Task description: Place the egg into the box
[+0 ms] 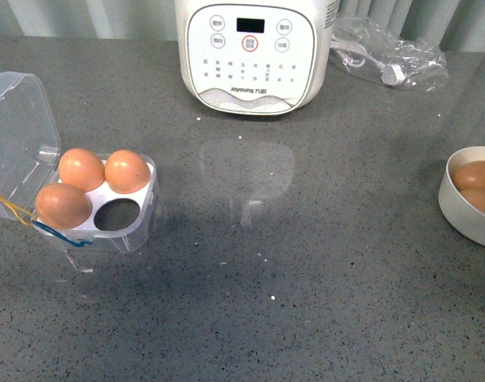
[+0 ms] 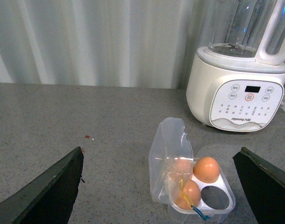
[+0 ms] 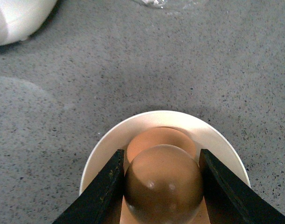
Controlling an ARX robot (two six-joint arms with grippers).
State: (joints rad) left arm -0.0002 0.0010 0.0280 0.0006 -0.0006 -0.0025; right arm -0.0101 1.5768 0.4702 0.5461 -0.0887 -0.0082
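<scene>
The box [image 1: 139, 227] sits open at the left of the grey counter, lid tipped back, with three brown eggs [image 1: 82, 169] in its cells and the near right cell [image 1: 118, 213] empty. It also shows in the left wrist view [image 2: 226, 205]. My left gripper [image 2: 163, 186] is open, back from the box, empty. My right gripper [image 3: 162, 184] is shut on the egg [image 3: 163, 184], held just above the white bowl [image 3: 110, 144]. Another brown egg [image 3: 154, 136] lies in the bowl below it. Neither arm shows in the front view.
A white cooker [image 1: 257, 52] with buttons stands at the back centre. A clear plastic bag [image 1: 389, 52] with a cable lies at the back right. The white bowl [image 1: 449, 199] with eggs sits at the right edge. Yellow and blue strings [image 1: 20, 213] hang from the box.
</scene>
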